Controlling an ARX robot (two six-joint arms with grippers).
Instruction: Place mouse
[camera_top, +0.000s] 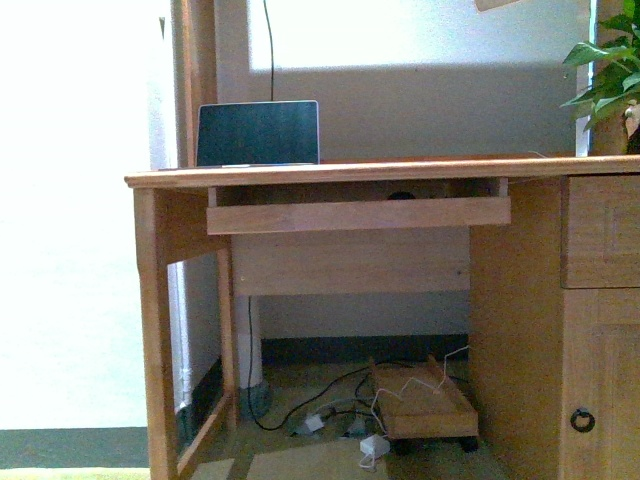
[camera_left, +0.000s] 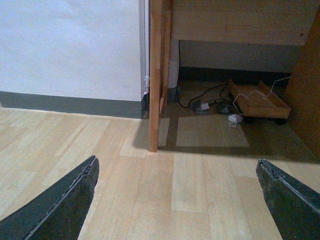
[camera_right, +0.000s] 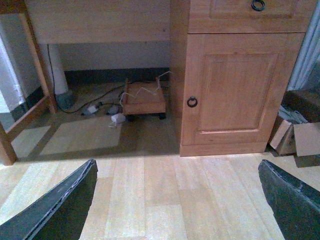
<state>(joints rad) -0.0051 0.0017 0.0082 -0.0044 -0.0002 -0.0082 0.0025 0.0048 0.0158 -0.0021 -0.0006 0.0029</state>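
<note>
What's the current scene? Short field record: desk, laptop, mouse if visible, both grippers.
desk: wooden, keyboard tray below the top, cabinet door at right
laptop: open on the desktop, left rear, screen dark
mouse: probably the small dark shape behind the tray's front board; mostly hidden
under desk: low wooden stand, loose cables
plant: desktop, far right
left gripper: fingers wide apart, empty, above floor
right gripper: fingers wide apart, empty, above floor
</note>
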